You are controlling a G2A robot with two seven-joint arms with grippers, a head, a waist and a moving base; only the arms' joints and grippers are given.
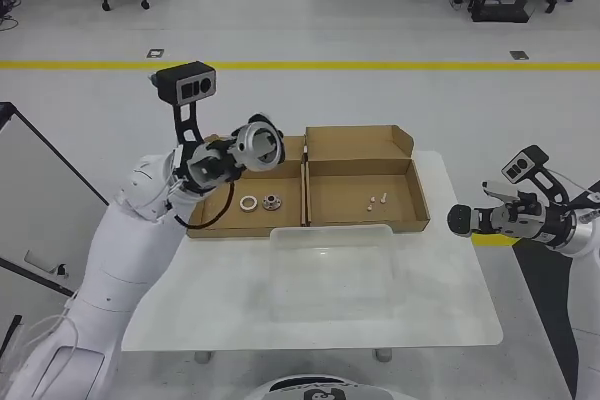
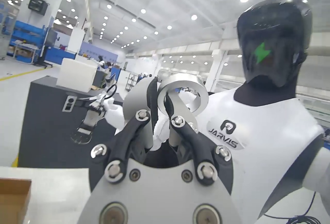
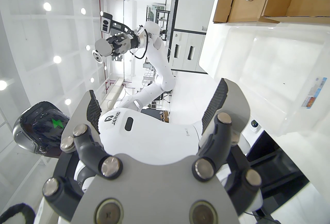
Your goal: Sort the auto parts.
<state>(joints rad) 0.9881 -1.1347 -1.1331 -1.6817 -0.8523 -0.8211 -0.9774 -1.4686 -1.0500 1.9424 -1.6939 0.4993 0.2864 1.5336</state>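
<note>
My left gripper (image 2: 161, 98) is shut on a thick metal ring (image 2: 183, 96), one finger through its hole and the other on the outside. In the top view this ring (image 1: 258, 145) is held up in the air above the back of the left cardboard box (image 1: 215, 215). On that box's floor lie a smaller metal ring (image 1: 249, 203) and a flanged metal part (image 1: 271, 201). The right cardboard box (image 1: 340, 195) holds a few small white parts (image 1: 376, 202). My right gripper (image 3: 157, 103) is open and holds nothing, hanging off the table's right side (image 1: 460, 218).
A clear plastic bin (image 1: 330, 270) stands on the white table (image 1: 430, 300) in front of the two boxes, with nothing visible inside. The boxes' lids stand open at the back. A white cabinet (image 1: 20, 190) stands left of the table.
</note>
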